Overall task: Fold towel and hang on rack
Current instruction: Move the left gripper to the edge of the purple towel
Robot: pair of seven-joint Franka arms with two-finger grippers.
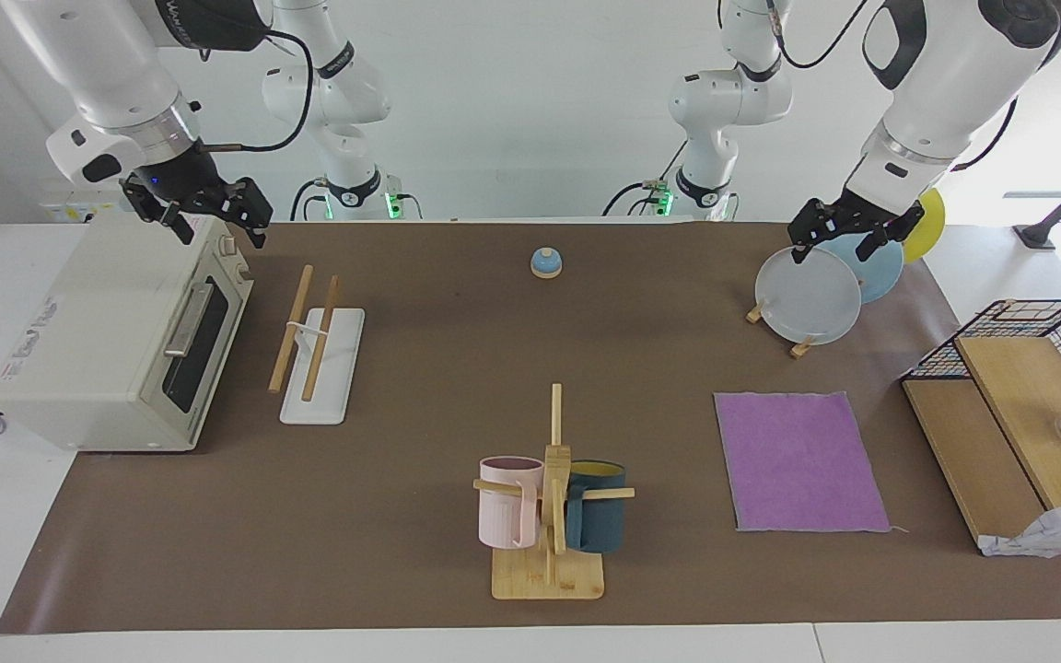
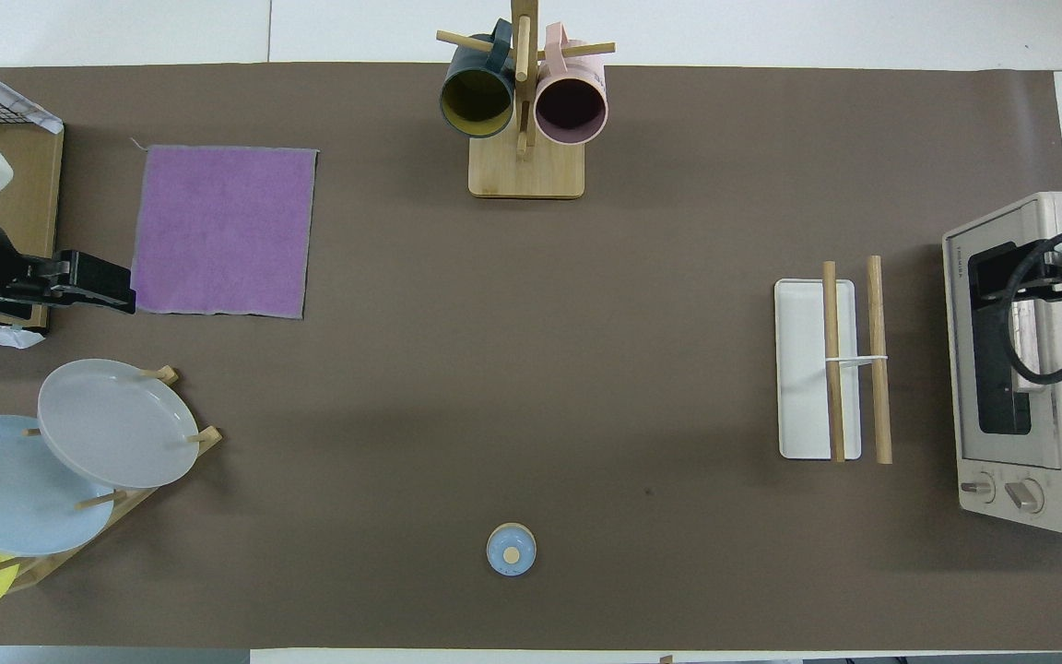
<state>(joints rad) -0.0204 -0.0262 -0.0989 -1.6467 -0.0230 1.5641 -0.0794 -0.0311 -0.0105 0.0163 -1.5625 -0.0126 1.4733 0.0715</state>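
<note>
Towel (image 1: 800,460) lies flat on my desk (image 1: 420,387), purple face up, unfolded, toward the left arm's end, farther from the robots than the plate stand (image 1: 802,345). Rack (image 1: 319,343) sits toward the right arm's end, just beside the toaster oven (image 1: 116,341), well apart from the towel; both rods bare.

Facing view gives me heights: left gripper (image 1: 848,241) hangs in the air over the plates, touching nothing I can see; right gripper (image 1: 208,216) hovers over the oven's top edge. Overhead view flattens that, placing the left gripper (image 2: 79,284) beside the towel's edge and the right gripper (image 2: 1061,277) over the oven door. Both views show the rack's tie band across the rods and the mouths of the mugs on the mug stand (image 2: 524,138).

Left gripper: fingers parted, empty. Right gripper: fingers spread, empty. Bell (image 1: 546,262) sits mid-desk, near the robots.
</note>
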